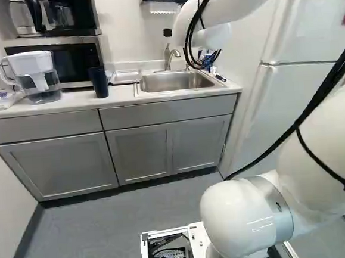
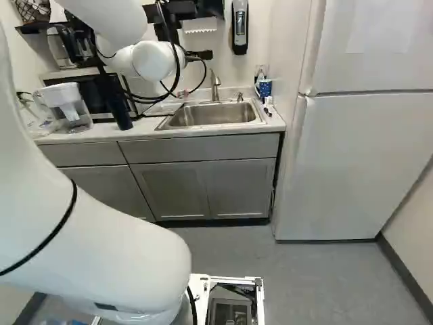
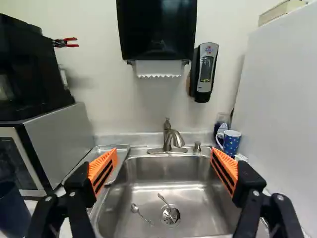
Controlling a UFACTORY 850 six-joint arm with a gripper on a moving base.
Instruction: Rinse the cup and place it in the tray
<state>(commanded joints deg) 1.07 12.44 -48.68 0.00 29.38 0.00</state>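
Observation:
Partly hidden behind the arm's end, the gripper (image 2: 166,31) is high above the counter in the right base view. In the wrist view the gripper (image 3: 162,167) is wide open, its orange pads far apart with nothing held. A blue dotted mug (image 3: 231,143) stands behind the sink's corner, beyond one finger. On the other side, a dark cup (image 3: 14,208) stands on the counter before the microwave; it also shows in the left base view as a dark upright cup (image 1: 99,82). The metal tray (image 3: 120,167) lies between microwave and sink, partly covered by a finger.
Ahead are the sink (image 3: 198,186) with two spoons inside and the faucet (image 3: 173,138). A towel dispenser (image 3: 156,29) and soap dispenser (image 3: 204,72) hang above. The microwave (image 3: 57,139), water pitcher (image 1: 37,80) and fridge (image 2: 352,156) flank the sink area.

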